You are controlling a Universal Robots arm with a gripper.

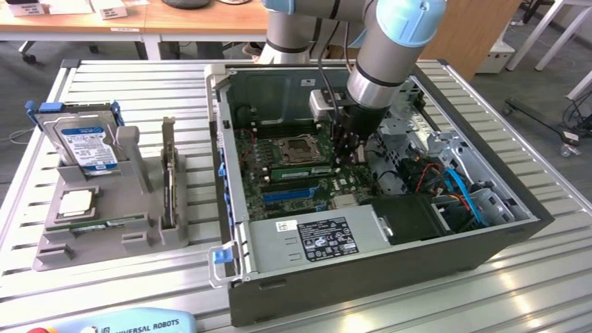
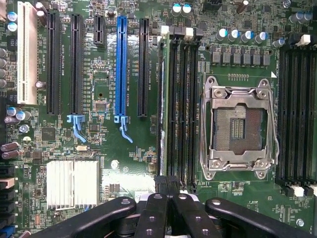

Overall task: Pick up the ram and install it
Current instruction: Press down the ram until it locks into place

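One ram [image 1: 297, 168], a narrow green board stick, stands on edge in a memory slot [image 2: 173, 99] on the motherboard [image 1: 277, 187], at 6 o'clock of the processor socket [image 1: 301, 147] in the exterior view, just beside it and parallel to its edge. The wrist view presents it edge-on as a thin line. A second ram [image 1: 96, 225], alike, stands on edge in the grey tray [image 1: 55, 258] at 9 o'clock, well apart.
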